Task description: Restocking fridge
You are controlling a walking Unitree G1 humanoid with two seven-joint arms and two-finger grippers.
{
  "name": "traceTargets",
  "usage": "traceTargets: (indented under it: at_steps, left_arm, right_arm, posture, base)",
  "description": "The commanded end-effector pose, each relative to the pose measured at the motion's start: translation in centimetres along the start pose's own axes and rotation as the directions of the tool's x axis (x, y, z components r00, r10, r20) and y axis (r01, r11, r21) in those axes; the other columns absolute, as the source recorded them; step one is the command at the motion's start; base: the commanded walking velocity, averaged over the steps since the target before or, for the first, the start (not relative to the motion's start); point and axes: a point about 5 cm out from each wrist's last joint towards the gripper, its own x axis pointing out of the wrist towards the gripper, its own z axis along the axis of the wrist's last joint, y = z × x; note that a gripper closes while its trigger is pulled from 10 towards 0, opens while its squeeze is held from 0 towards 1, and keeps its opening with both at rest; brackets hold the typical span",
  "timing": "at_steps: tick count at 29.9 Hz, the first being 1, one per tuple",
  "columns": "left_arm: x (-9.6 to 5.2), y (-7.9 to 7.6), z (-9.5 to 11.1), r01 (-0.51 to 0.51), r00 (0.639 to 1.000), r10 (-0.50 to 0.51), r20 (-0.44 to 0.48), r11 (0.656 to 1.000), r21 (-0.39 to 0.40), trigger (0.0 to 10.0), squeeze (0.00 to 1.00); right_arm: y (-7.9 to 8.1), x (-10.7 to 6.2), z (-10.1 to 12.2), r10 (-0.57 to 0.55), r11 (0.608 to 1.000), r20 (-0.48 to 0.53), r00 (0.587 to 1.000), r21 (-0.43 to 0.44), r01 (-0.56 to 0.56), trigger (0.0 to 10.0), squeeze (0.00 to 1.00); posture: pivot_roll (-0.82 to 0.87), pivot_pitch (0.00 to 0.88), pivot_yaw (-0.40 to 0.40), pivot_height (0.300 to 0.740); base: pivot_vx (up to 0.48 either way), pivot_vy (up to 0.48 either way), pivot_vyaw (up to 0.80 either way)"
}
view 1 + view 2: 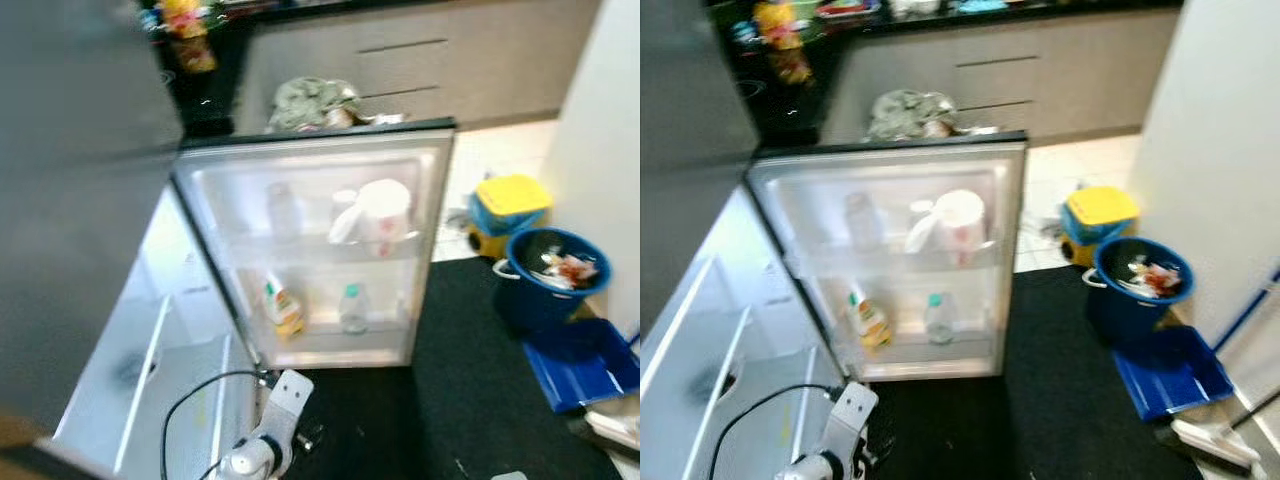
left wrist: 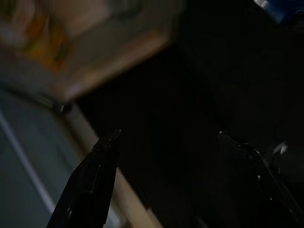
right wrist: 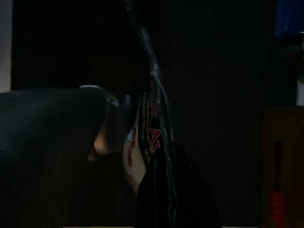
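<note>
Left tool [image 2: 164,156] spread wide; fridge door [image 1: 320,250] open, bottles shelved.

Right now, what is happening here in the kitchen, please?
The robot stands before an open fridge door whose shelves hold a white jug, a small yellow bottle and a clear bottle. Its left gripper hangs low and open over the dark floor near the door's lower edge, holding nothing. The right gripper appears to grip a thin packet with red print. A blue bucket stands to the right.
</note>
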Motion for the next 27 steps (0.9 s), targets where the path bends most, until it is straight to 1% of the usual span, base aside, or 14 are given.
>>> traceTargets:
  at_steps: [1, 3, 4, 12, 27]
  left_arm:
    - [-0.55, 0.15, -1.29, -0.021, 0.999, 0.020, -0.035, 0.999, -0.032, 10.0, 0.00]
    - [-0.54, 0.15, -1.24, -0.024, 0.999, 0.023, -0.031, 0.999, -0.038, 10.0, 0.00]
    - [-0.53, 0.12, -1.20, -0.028, 0.999, 0.027, -0.024, 0.999, -0.045, 10.0, 0.00]
    - [-0.56, -0.03, -1.38, -0.039, 0.999, 0.037, -0.022, 0.997, -0.072, 10.0, 0.00]
    - [-0.53, 0.02, -1.24, -0.038, 0.999, 0.037, -0.016, 0.997, -0.072, 10.0, 0.00]
  right_arm:
    - [0.21, 0.13, 0.70, 0.009, 1.000, 0.028, 1.000, -0.020, -0.008, 10.0, 0.00]
    - [0.14, 0.15, 0.79, 0.009, 1.000, 0.028, 1.000, -0.028, -0.009, 10.0, 0.00]
    - [0.08, 0.16, 0.83, 0.009, 1.000, 0.028, 1.000, -0.030, -0.008, 10.0, 0.00]
    - [0.34, 0.09, 0.59, 0.012, 0.999, 0.032, 0.999, -0.043, -0.011, 10.0, 0.00]
    - [0.41, 0.05, 0.50, 0.015, 0.998, 0.035, 0.999, -0.063, -0.013, 10.0, 0.00]
  posture:
    - [-0.14, 0.066, 0.100, 0.740]
    - [-0.14, 0.066, 0.098, 0.740]
    - [-0.14, 0.067, 0.096, 0.740]
    - [-0.14, 0.067, 0.093, 0.740]
    - [-0.15, 0.067, 0.094, 0.740]
  base:
    - [0.000, 0.000, 0.00]
    - [0.000, 0.000, 0.00]
    - [0.000, -0.435, 0.00]
    - [0.000, -0.480, 0.00]
    - [0.000, -0.480, 0.00]
